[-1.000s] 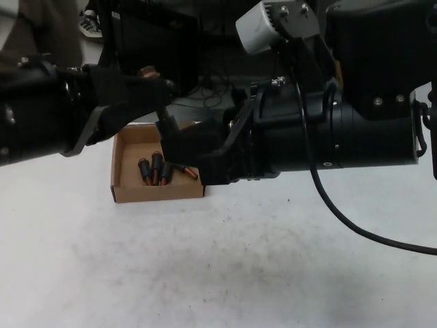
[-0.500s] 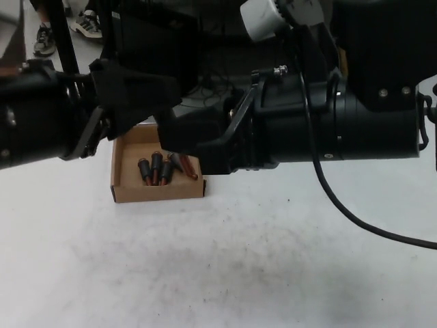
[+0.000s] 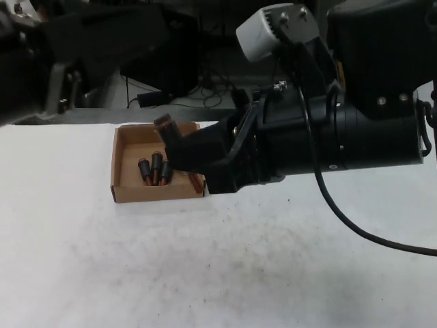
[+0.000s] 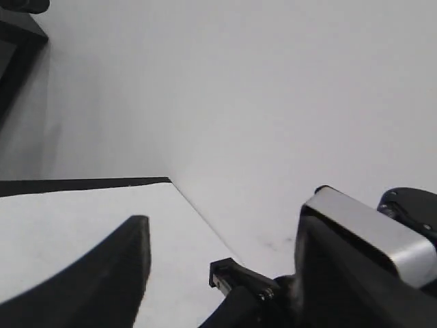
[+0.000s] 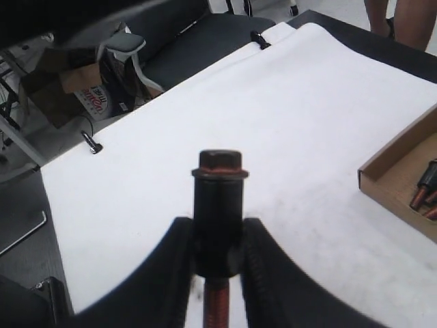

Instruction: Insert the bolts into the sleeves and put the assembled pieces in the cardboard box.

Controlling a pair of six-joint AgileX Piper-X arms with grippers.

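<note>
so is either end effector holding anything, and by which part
The right end effector clamps an assembled piece by its black sleeve, bolt head sticking out beyond the grip. The left end effector is holding nothing.

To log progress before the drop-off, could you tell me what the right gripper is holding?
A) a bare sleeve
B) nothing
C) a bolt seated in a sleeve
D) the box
C: the right gripper is shut on a sleeve with the bolt head sticking out of one end.
</note>
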